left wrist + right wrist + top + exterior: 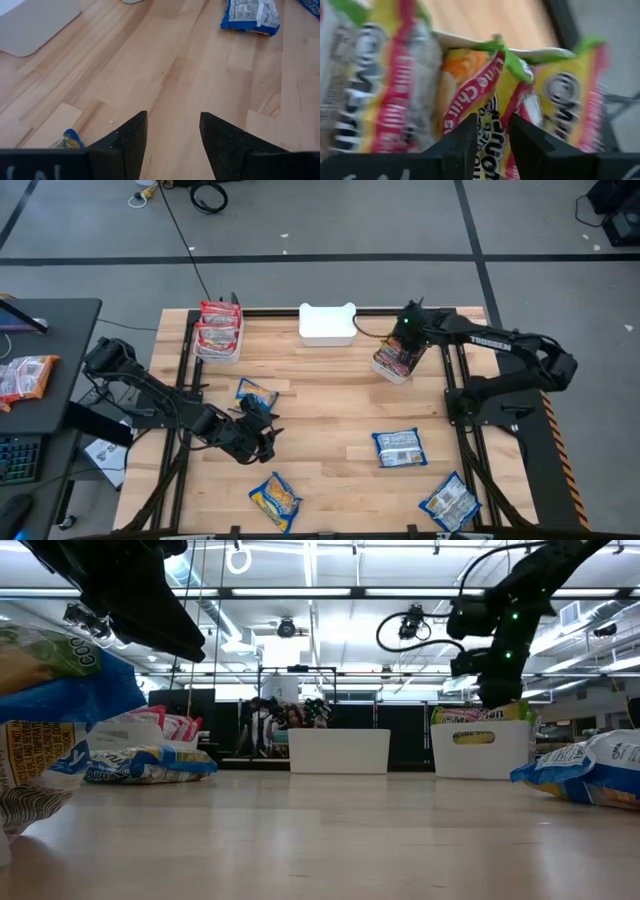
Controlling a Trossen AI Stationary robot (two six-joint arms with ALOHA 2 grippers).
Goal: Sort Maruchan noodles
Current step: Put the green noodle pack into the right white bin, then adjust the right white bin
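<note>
Your right end effector (490, 145) sits over the white plastic bin (392, 372) at 1 o'clock on the desk (330, 400), narrowly pinching a crinkly yellow-green-red packet (495, 115). It looks light, soft and slippery: grip the top seam. Left end effector (172, 137) gapes empty, 7 o'clock.

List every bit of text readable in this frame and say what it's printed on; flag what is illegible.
"TROSSEN": white letters on the right arm, high view.
"Lime Chili" (partly cut off): red band on the green-edged noodle packet in the right wrist view.
Print on the blue packets on the table: too small to read.
Print on the red packets in the left bin: too small to read.
</note>
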